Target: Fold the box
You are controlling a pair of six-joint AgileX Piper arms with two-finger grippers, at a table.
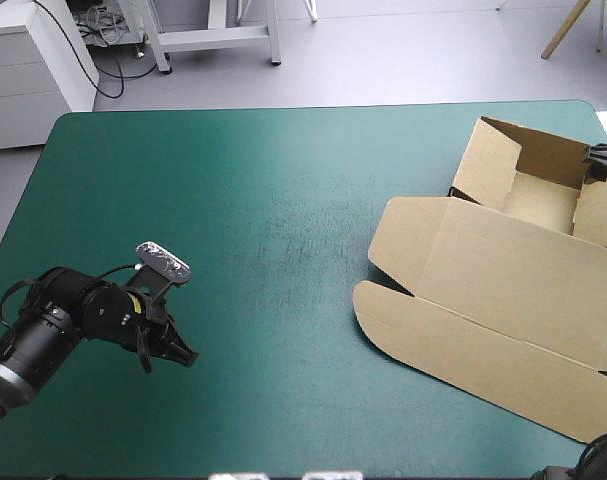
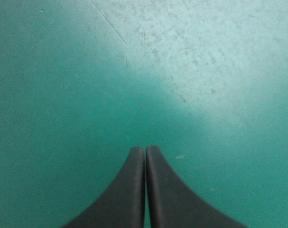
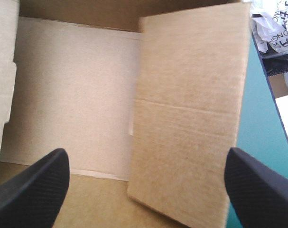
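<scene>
While right claw (image 3: pixel 146 161) gapes, box (image 1: pixel 503 270) lies open.

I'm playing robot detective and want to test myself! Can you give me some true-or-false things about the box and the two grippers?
1. The left gripper has its fingers shut. True.
2. The box lies on the left half of the teal-green cover. False: it lies on the right half.
3. The right gripper is open over the box. True.
4. The left gripper holds the box. False: it is over bare teal-green cover, well apart from the box.
5. The box is completely flat. False: walls stand up at its far end.
</scene>
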